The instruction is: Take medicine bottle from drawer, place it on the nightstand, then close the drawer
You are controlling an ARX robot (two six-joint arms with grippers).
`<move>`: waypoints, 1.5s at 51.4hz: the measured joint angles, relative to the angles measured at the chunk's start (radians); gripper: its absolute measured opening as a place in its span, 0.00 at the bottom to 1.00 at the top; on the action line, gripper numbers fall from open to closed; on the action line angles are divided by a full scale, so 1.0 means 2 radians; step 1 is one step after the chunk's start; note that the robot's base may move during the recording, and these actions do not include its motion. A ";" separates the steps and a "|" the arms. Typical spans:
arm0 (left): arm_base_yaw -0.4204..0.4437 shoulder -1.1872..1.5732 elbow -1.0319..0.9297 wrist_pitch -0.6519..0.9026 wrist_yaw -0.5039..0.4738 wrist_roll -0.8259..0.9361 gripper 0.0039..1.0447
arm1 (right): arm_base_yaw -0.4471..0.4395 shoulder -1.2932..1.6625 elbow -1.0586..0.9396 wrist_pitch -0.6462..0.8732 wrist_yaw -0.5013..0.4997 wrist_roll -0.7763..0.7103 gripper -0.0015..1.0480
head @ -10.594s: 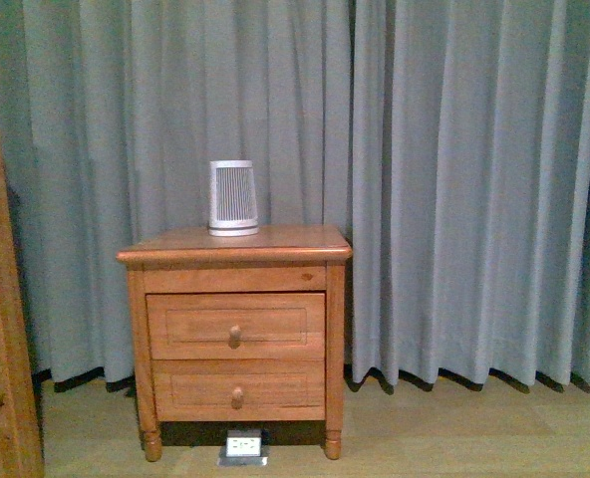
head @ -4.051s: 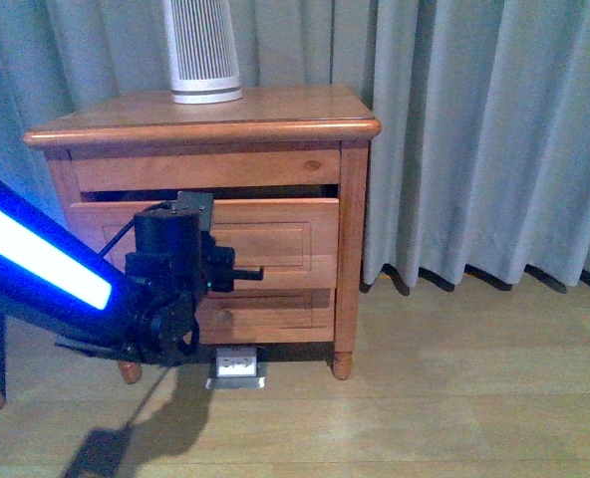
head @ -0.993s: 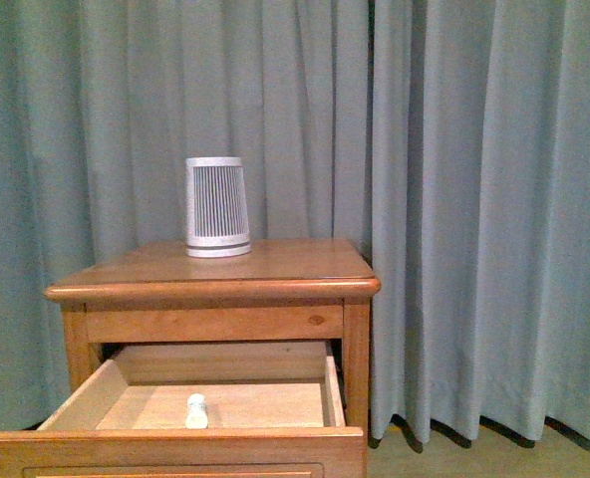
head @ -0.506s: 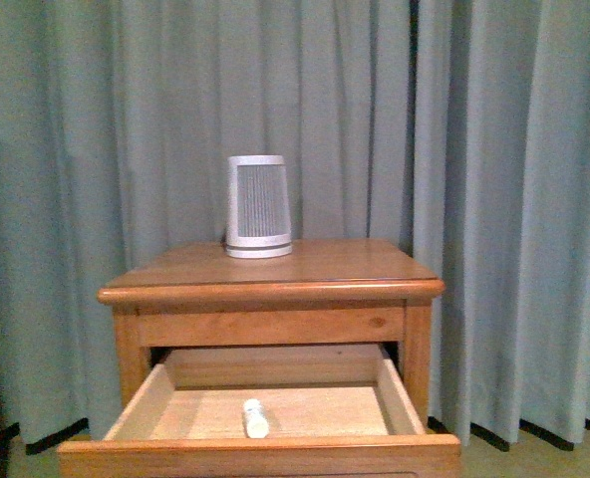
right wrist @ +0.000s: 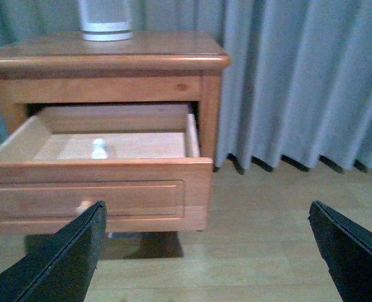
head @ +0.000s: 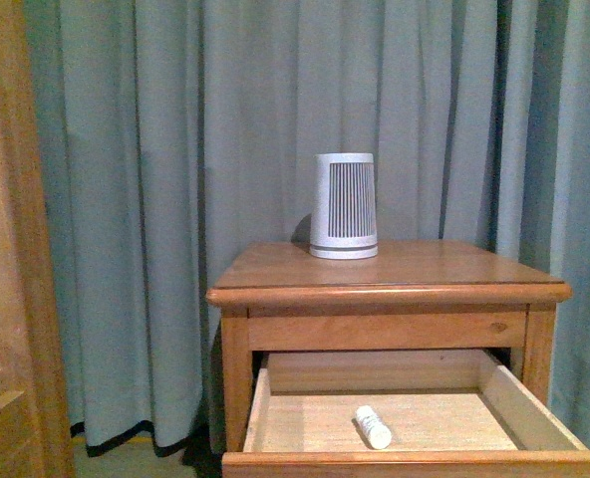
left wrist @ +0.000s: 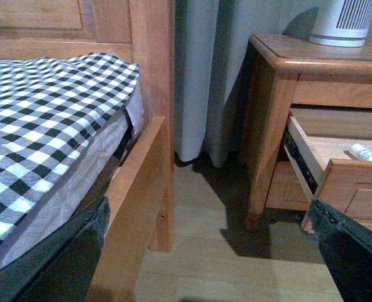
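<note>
While the left claw (left wrist: 208, 204) and right claw (right wrist: 206, 204) both hang spread wide, empty, the front view's slid over lately: the honey-brown wooden nightstand (head: 385, 269) sits further right now. Tiny white plastic medicine bottle (head: 373, 426) is lying in its pulled-out upper wooden drawer (head: 415, 461), ungrabbed, so picking it up looks next.

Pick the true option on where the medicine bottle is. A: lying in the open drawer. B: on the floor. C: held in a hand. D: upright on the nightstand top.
A: the medicine bottle lies on its side on the bottom of the pulled-out drawer; only the slatted device stands on the nightstand.
</note>
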 joint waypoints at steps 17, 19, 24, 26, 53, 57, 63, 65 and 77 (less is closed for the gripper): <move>0.000 0.000 0.000 0.000 0.001 0.000 0.94 | -0.063 0.500 0.266 0.119 -0.033 0.040 0.93; 0.000 0.000 0.000 0.000 0.001 0.000 0.94 | -0.055 0.557 0.310 0.098 -0.041 0.040 0.93; 0.000 0.000 0.000 0.000 0.002 0.000 0.94 | -0.026 0.690 0.432 0.058 -0.038 0.042 0.93; 0.000 0.000 0.000 0.000 0.002 0.000 0.94 | -0.013 0.729 0.473 0.048 -0.032 0.042 0.93; 0.000 0.000 0.000 0.000 0.002 0.000 0.94 | 0.098 1.058 0.816 -0.043 0.011 0.045 0.93; 0.000 0.000 0.000 0.000 0.002 0.000 0.94 | 0.102 1.089 0.847 -0.049 0.010 0.046 0.93; 0.000 0.000 0.000 0.000 0.002 0.000 0.94 | 0.106 1.122 0.881 -0.057 0.010 0.050 0.93; 0.000 0.000 0.000 0.000 0.002 0.000 0.94 | 0.108 1.130 0.890 -0.059 0.010 0.051 0.93; 0.000 0.000 0.000 0.000 0.002 0.000 0.94 | 0.113 1.193 0.955 -0.081 0.007 0.056 0.93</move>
